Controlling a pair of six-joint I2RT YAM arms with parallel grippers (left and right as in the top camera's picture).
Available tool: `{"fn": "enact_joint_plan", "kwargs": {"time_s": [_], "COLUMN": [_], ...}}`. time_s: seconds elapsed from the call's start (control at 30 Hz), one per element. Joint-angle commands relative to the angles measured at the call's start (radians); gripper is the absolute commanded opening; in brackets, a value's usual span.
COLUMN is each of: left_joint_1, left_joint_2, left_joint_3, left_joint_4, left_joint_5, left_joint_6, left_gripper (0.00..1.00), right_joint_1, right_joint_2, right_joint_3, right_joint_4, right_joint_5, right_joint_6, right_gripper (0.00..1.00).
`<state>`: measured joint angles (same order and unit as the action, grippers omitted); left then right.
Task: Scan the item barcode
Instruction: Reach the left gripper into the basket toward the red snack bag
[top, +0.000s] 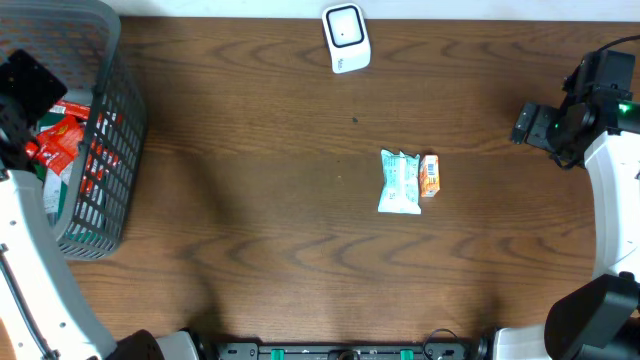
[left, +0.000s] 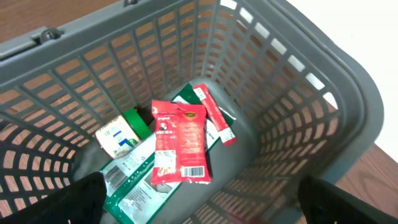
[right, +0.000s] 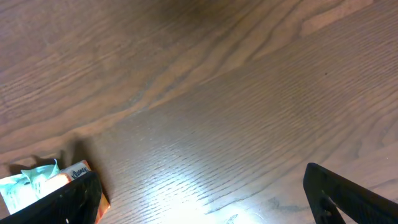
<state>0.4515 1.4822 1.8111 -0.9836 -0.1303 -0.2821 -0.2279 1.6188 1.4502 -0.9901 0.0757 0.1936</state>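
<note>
Since the barcode has to be shown to a reader, the brown wood-grain desk is laid out as a small checkout. A grey slatted plastic basket stands at its left edge as the stock. A white rounded scanner stands at the far edge, its window facing up.

A pale teal crinkled packet and a small orange carton lie touching, side by side, mid-desk; they are probably items set out of the basket.

The left fingers hang spread wide over the basket and hold nothing, apparently lined up for a pick. The right fingers are equally wide and empty above bare desk at the right, with the carton and teal packet at the edge of their view.

Inside the basket a long green-and-white sachet lies at the bottom. Beside it are a small white-labelled tub with a green lid and a slim red stick pack.

On top rests a flat red foil packet, which I judge to be the item to scan. It lies back side up, and its long axis runs from the far basket wall toward the left wrist, tilted only slightly. Its barcode sits at the near end, uppermost and unobstructed, so it would need turning toward the scanner window.
</note>
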Motion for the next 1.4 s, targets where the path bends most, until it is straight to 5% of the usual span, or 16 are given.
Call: {"fn": "enact_joint_plan", "kwargs": {"time_s": [0.0, 0.1, 0.4, 0.7, 0.97, 1.37], "left_joint_1": [0.027, 0.063, 0.255, 0.299, 0.299, 0.298], "left_joint_2": [0.077, 0.157, 0.400, 0.579, 0.632, 0.633], "left_joint_3": [-0.010, -0.010, -0.010, -0.010, -0.010, -0.087], "left_joint_4": [0.001, -0.001, -0.037, -0.042, -0.011, 0.110], "left_joint_5": [-0.001, 0.036, 0.450, 0.460, 0.458, 0.459], "left_joint_6": [-0.034, 0.009, 0.065, 0.080, 0.084, 0.087], "left_gripper": [0.98, 0.98, 1.00, 0.95, 0.67, 0.66], "right_joint_1": [0.000, 0.000, 0.000, 0.000, 0.000, 0.000], "right_joint_2": [-0.003, -0.003, -0.003, -0.003, -0.003, -0.003], "right_joint_3": [0.008, 0.008, 0.008, 0.008, 0.008, 0.008], "right_joint_4": [-0.001, 0.000, 0.000, -0.001, 0.000, 0.000], "right_joint_5": [0.005, 0.005, 0.005, 0.005, 0.005, 0.005], "right_joint_6": [0.000, 0.000, 0.000, 0.000, 0.000, 0.000], "right_gripper": [0.99, 0.99, 0.99, 0.99, 0.99, 0.99]}}
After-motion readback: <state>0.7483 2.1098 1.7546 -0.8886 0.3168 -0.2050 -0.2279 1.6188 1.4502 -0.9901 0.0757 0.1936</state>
